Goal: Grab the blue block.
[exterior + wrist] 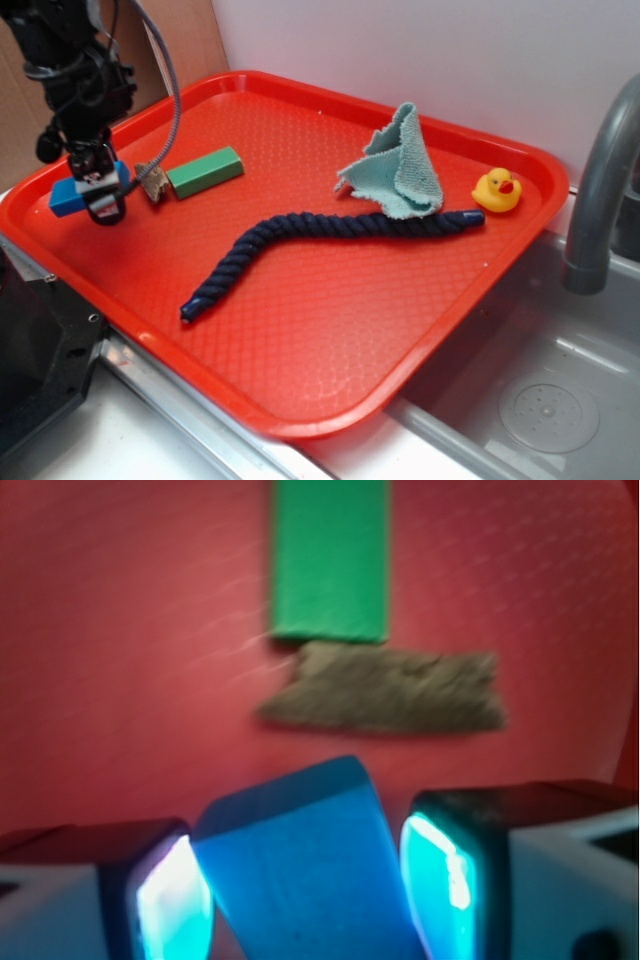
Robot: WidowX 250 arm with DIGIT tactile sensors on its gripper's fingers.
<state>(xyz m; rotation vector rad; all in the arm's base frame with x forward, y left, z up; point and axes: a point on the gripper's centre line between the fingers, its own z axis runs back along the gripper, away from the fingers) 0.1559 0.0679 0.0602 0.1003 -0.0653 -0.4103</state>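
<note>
The blue block [68,196] is a small bright blue bar at the tray's left edge. My gripper [102,200] comes down over its right end and is shut on it. From the wrist, the blue block [300,870] sits tilted between the two glowing fingers [170,900], touching the left one near the tip and the right one lower down, with the gripper [305,875] closed around it. Its near end runs out of the wrist view.
A brown scrap [152,180] and a green block [205,171] lie just right of the gripper on the red tray [330,340]. A dark navy rope [320,240], a teal cloth [400,165] and a yellow duck [497,190] lie farther right. A sink and faucet [600,180] are beyond.
</note>
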